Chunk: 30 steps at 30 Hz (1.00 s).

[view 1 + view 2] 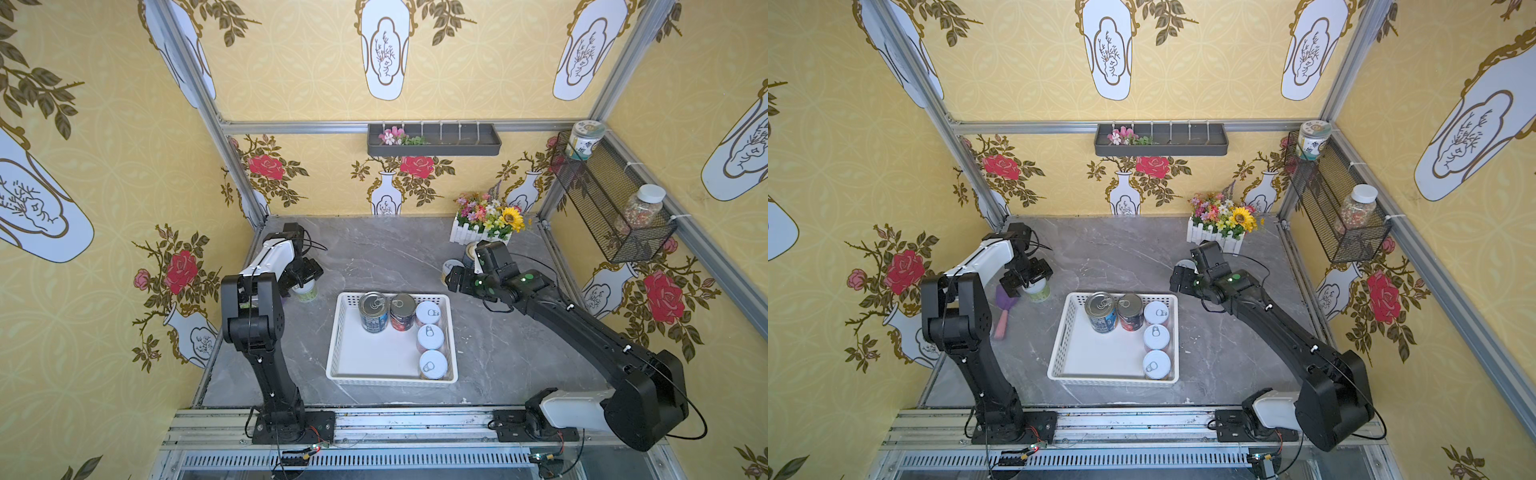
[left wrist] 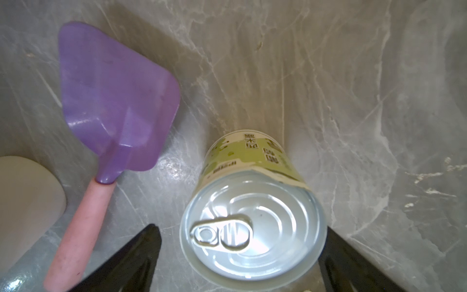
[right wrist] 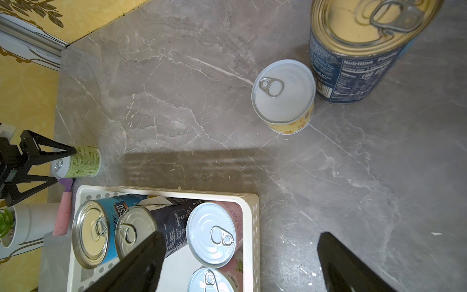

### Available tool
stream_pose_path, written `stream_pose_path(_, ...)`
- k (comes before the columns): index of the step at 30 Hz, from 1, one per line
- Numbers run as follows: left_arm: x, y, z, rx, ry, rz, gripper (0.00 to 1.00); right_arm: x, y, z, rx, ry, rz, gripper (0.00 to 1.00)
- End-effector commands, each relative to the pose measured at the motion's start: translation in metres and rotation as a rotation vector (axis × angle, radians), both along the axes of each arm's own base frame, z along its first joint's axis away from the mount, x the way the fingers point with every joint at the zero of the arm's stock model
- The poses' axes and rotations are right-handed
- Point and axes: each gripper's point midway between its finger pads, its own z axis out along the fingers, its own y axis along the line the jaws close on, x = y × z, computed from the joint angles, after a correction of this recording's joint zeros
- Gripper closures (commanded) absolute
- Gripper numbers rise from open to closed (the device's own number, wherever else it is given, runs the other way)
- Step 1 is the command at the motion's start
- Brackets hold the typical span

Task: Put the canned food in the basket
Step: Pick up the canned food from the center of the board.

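Your left gripper [image 2: 241, 228] stood wide open, empty, astride the short green-labelled white-lidded can [image 2: 252, 209]; you needed to close low and squarely, missing the purple plastic trowel [image 2: 116, 101] beside it.

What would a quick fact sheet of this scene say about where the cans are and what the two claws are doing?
In basket: five upright cans, two tall, three short with white lids
Outside, on table: green can, yellow can, tall blue can
Left claw: open, straddling the green can
Right claw: open, empty, above the table near the basket
Other: purple shovel lying beside the green can
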Motion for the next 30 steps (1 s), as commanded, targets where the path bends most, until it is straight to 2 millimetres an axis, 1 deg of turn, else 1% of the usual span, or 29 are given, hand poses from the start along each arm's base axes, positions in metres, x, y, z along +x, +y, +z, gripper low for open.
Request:
stream_pose_path(1, -0.006, 0.006, -0.004, 0.017, 0.033, 0.006, 0.00, 0.003, 0.002, 0.004, -0.008, -0.016, 0.011, 0.03)
stream_pose_path(3, -0.006, 0.006, -0.005, 0.021, 0.032, 0.008, 0.01, 0.003, 0.002, 0.004, -0.009, -0.016, 0.012, 0.03)
stream_pose_path(5, -0.006, 0.007, -0.004, 0.028, 0.030, 0.008, 0.06, 0.002, 0.002, 0.003, -0.010, -0.014, 0.014, 0.03)
stream_pose_path(9, -0.007, 0.010, -0.003, 0.041, 0.029, 0.007, 0.11, 0.002, 0.004, 0.002, -0.014, -0.011, 0.021, 0.03)
stream_pose_path(15, -0.010, 0.011, -0.005, 0.049, 0.044, 0.000, 0.28, 0.003, 0.004, 0.000, -0.024, -0.006, 0.020, 0.03)
stream_pose_path(17, -0.012, 0.011, -0.005, 0.052, 0.049, 0.002, 0.30, 0.004, 0.004, -0.001, -0.030, -0.005, 0.018, 0.03)
stream_pose_path(20, -0.014, 0.006, 0.001, 0.022, 0.035, -0.004, 0.31, 0.007, 0.003, -0.002, -0.043, -0.006, 0.011, 0.03)
stream_pose_path(23, -0.017, 0.003, 0.019, 0.013, 0.000, -0.010, 0.31, 0.009, 0.004, -0.005, -0.052, 0.003, 0.010, 0.03)
stream_pose_path(24, -0.019, 0.002, 0.028, 0.016, -0.015, -0.014, 0.31, 0.010, 0.004, -0.007, -0.055, 0.011, 0.009, 0.03)
stream_pose_path(28, -0.031, -0.005, 0.070, 0.035, -0.076, -0.053, 0.30, 0.010, 0.004, -0.010, -0.061, 0.019, 0.011, 0.03)
stream_pose_path(30, -0.037, -0.015, 0.091, 0.036, -0.111, -0.086, 0.30, 0.011, 0.003, -0.010, -0.069, 0.015, 0.007, 0.03)
